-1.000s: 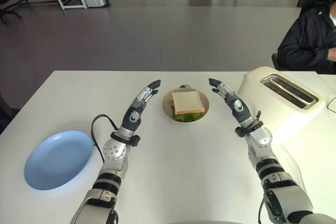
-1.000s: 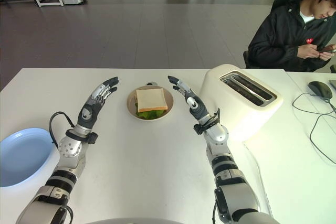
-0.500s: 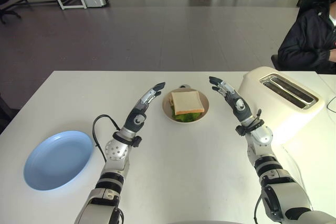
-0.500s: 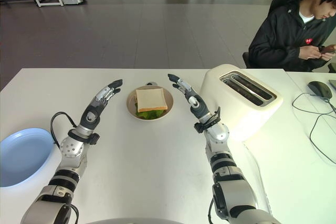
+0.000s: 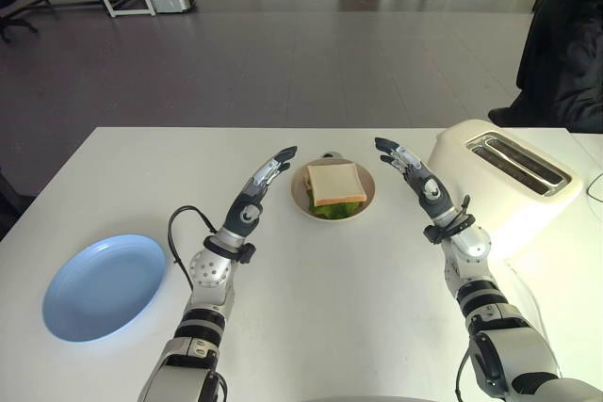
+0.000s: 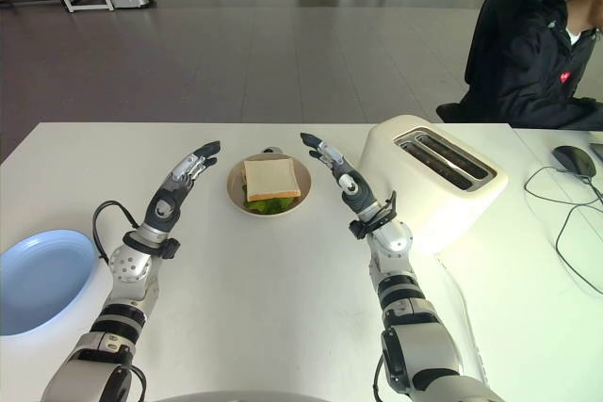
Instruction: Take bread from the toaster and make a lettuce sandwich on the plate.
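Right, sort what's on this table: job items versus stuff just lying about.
Job: toaster, tan plate, sandwich on it, left hand, right hand.
Lying about: blue plate, mouse.

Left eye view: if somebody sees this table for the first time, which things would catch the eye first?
The sandwich, bread over green lettuce, sits on a small plate at the middle of the white table. The left hand and right hand stand open on either side of it, not touching it. A big cream toaster stands at the right, and a blue plate lies at the near left.
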Controlling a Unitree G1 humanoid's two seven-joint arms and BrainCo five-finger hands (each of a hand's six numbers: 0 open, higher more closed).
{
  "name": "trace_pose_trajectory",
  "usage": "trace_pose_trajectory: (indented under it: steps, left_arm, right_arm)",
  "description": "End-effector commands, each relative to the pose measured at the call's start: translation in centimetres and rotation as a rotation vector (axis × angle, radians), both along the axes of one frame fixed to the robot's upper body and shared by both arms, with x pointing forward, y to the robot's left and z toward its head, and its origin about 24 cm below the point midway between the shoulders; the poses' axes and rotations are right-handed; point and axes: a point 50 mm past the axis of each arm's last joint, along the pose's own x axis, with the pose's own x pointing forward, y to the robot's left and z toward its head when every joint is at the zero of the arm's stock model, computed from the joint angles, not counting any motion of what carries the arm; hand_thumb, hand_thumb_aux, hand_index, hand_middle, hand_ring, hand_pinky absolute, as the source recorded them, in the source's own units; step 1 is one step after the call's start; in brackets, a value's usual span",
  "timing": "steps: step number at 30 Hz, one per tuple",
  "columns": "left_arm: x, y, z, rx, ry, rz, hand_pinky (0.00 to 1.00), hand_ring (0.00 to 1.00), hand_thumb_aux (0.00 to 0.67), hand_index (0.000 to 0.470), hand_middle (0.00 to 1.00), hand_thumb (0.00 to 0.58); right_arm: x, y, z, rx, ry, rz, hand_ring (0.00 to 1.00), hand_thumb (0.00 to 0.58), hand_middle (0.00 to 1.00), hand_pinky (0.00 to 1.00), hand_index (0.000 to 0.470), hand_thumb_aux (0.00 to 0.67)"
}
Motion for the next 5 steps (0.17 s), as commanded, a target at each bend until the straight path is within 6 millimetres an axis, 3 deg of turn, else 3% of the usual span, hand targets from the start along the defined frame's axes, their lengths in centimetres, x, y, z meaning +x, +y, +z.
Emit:
trace_pose_trajectory:
  steps: [1, 5]
  left_arm:
    - [0.04, 0.13, 0.04, 0.008, 0.006, 0.0, 0.0, 0.0, 0.0, 0.0, 0.0, 0.0]
    - [0.15, 0.09, 0.06, 0.008, 0.007, 0.0, 0.0, 0.0, 0.0, 0.0, 0.0, 0.0]
  right_arm:
    - [0.12, -0.02, 0.37, -0.01, -0.013, 0.006, 0.0, 0.0, 0.0, 0.0, 0.0, 0.0]
    - [0.15, -0.08, 0.38, -0.009, -0.012, 0.006, 0.0, 0.0, 0.0, 0.0, 0.0, 0.0]
